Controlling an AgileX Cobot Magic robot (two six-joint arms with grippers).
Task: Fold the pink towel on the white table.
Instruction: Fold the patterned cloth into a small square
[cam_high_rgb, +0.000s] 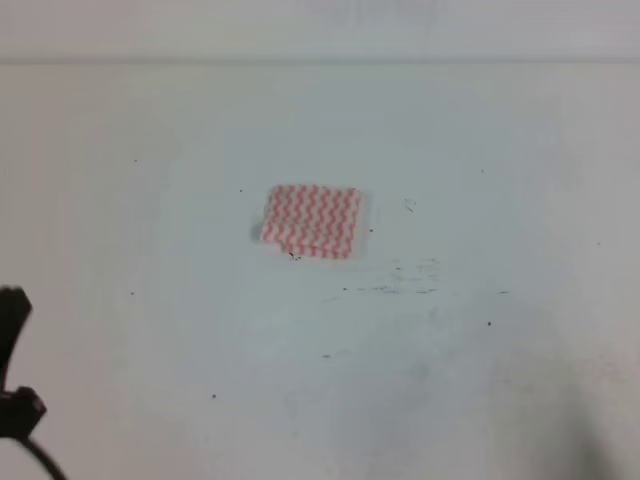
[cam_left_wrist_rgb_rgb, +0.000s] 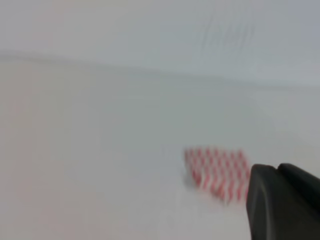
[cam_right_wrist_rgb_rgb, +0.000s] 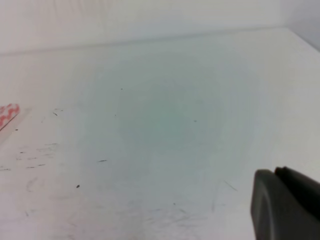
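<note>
The pink towel (cam_high_rgb: 312, 221) lies flat near the middle of the white surface (cam_high_rgb: 450, 400), folded small, its long axis running left-right, stripes running front to back. A lower layer peeks out at its near-left corner. Bare surface lies all around it. The left hand (cam_left_wrist_rgb_rgb: 282, 202) and right hand (cam_right_wrist_rgb_rgb: 285, 205) are cropped; both are empty.
</note>
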